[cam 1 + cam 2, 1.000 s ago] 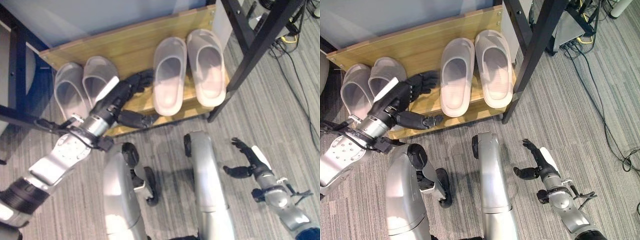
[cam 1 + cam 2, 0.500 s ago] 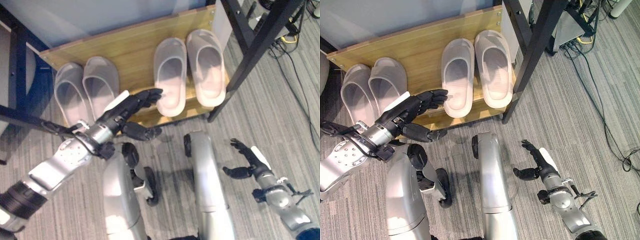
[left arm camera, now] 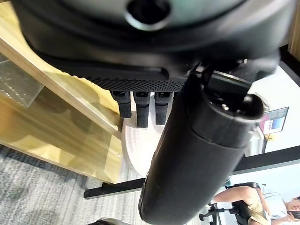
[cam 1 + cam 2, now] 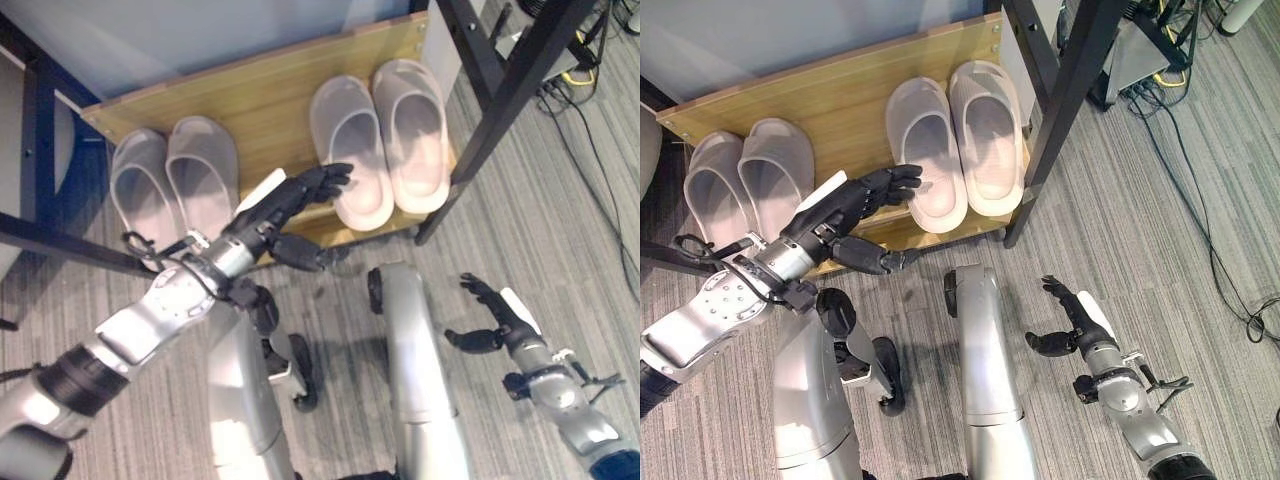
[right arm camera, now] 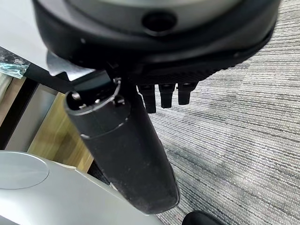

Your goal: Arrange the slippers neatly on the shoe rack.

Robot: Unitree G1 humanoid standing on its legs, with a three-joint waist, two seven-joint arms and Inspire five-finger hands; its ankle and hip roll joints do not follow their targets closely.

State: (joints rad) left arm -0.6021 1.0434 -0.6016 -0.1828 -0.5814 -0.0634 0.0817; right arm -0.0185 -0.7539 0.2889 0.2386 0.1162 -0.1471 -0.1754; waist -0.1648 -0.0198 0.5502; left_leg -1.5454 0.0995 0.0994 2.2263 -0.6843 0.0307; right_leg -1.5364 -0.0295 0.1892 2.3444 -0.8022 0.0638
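**A:** Left eye view, item one: the shoe rack [image 4: 262, 95], a wooden shelf on grey striped carpet [image 4: 560, 220], a black frame leg [image 4: 505, 95] at its right edge. What does it carry?

**B:** Four pale slippers in two pairs. Left pair [image 4: 172, 185]: two slippers side by side at the rack's left end, toes toward the back edge, heels at the front edge. Right pair [image 4: 385, 140]: at the right end, also toes toward the back.

**A:** Does the right pair sit level?

**B:** Not quite. The inner right slipper [image 4: 352, 150] lies a little skewed, its heel swung toward its partner, the outer right slipper [image 4: 420, 130]; the two touch along their sides. Both heels reach the front edge.

**A:** Item three, the left hand [image 4: 275, 205]?

**B:** It reaches in over the rack's front edge, between the pairs. Fingers [image 4: 325, 180] are straight and held close together, tips against the left side of the inner right slipper; the thumb stands apart below, over the front edge. Nothing is gripped. In the left wrist view the fingers [image 3: 140, 105] point at that slipper's pale sole [image 3: 140, 150].

**A:** Item four, the right hand [image 4: 1072, 325]?

**B:** Low over the carpet, well apart from the rack, fingers loosely spread, thumb out, holding nothing.
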